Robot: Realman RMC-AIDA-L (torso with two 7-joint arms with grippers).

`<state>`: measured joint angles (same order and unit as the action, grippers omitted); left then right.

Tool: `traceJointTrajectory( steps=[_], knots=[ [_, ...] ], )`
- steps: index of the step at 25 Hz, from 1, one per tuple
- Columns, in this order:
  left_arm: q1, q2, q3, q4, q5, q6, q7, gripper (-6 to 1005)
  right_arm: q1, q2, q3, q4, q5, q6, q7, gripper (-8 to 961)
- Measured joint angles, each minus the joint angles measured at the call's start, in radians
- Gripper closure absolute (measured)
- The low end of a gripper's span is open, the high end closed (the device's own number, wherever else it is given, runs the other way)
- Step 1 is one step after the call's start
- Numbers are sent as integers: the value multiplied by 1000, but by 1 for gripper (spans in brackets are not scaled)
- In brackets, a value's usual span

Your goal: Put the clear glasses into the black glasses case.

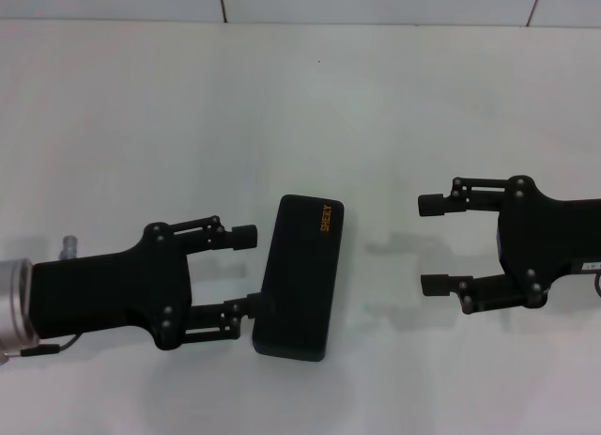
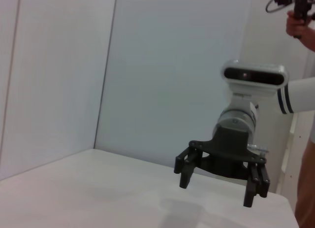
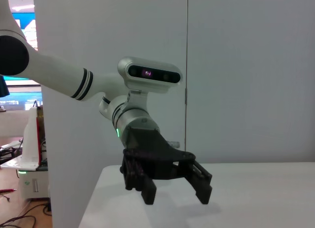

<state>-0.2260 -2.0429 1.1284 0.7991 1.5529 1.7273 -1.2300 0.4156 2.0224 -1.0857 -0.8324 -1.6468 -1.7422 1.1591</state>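
Head view: bare white tabletop (image 1: pixel 141 125) | matte black rectangular glasses case (image 1: pixel 299 276) closed, orange lettering, centre | left gripper (image 1: pixel 254 270) spread, lower fingertip well above its edge | right gripper (image 1: pixel 432 245) spread, well apart.

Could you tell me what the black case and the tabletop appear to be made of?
The black glasses case looks like a rigid shell with a matte finish, probably plastic or a leatherette covering: no glare, rounded corners, orange printed lettering. The table appears to be smooth white laminate, showing only soft shadows.
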Motion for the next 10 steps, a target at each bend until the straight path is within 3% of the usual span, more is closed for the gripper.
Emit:
traceJointTrajectory(
  steps=[10],
  knots=[
    [-6,-8,-1,-1,8,0,-1,255,0,1,-2,7,1,4,-1,182]
  ],
)
